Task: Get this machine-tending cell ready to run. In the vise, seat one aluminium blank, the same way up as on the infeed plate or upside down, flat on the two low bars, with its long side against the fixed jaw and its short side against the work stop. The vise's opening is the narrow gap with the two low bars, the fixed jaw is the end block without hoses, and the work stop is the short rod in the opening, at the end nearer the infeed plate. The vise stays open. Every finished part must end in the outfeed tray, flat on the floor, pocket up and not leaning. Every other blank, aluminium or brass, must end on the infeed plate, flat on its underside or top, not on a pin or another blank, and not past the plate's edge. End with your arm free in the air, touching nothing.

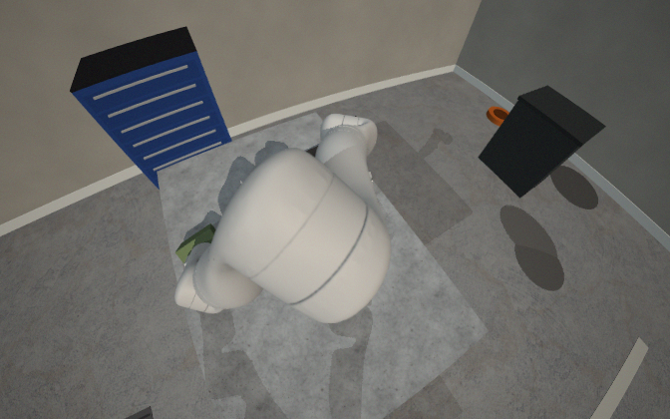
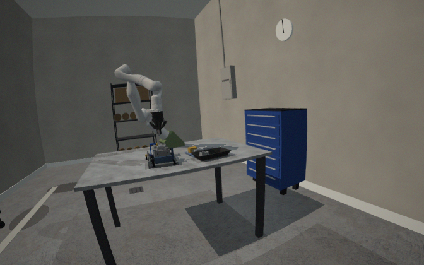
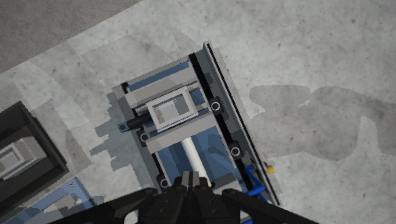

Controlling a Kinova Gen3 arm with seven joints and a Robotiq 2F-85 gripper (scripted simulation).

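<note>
The vise lies below my gripper in the wrist view, turned at a slant. A grey finished part with a square pocket facing up sits in its opening between the two jaws. A short dark rod, the work stop, is at the part's left end. My gripper is shut and empty, well above the vise's near end. The black outfeed tray at the left holds another grey pocketed part. A corner of the blue infeed plate shows at the bottom left; its blanks are out of frame there.
In the exterior view the vise and the tray sit on the table, with a brass blank beside the tray and a green wedge behind. A blue drawer cabinet stands right of the table. The arm fills the middle of the top view.
</note>
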